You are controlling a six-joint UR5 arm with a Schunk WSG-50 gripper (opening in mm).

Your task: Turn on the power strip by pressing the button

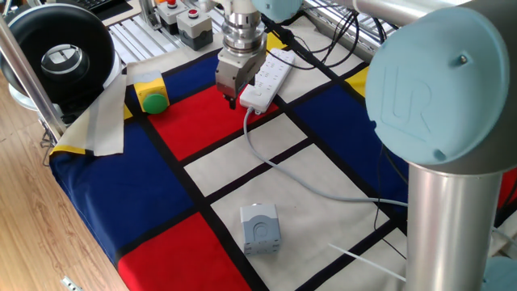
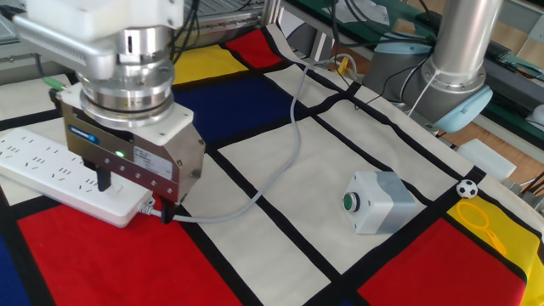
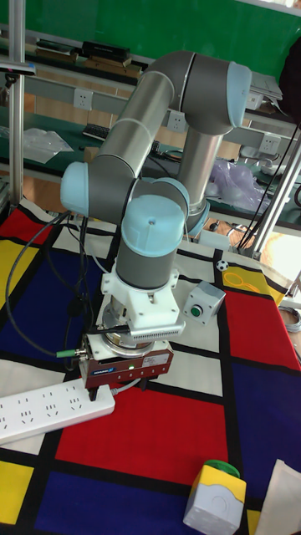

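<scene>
- The power strip (image 2: pixel 51 170) lies flat on the checked cloth (image 1: pixel 202 153) that covers the bench, at the seam between a red panel and a white one; its pale grey cord (image 2: pixel 280 161) leaves the near end and curves away across the white panels.
- The hand (image 2: pixel 136 200) hangs low over the cord end of the strip — in the other fixed view one dark fingertip (image 2: pixel 104 180) comes down onto the strip's top face, and the second (image 2: pixel 167 212) sits just past the strip's end, beside the cord's exit.
- A clear gap shows between those two tips, so the hand is parted and grips nothing.
- The button can barely be made out; the hand's body covers part of that end of the strip in one fixed view.
- In one fixed view the hand (image 1: pixel 234 99) stands upright at the near end of the strip (image 1: pixel 266 77), over the red panel.
- The tall fixed view shows the strip (image 3: pixel 50 410) reaching out to the left from under the hand (image 3: pixel 125 386).
- A small grey box with a green button (image 2: pixel 378 202) sits well apart on a white panel.
- A green dome button on a yellow base (image 1: pixel 152 97) rests on the blue panel near the cloth's edge — also well clear of the strip.
</scene>
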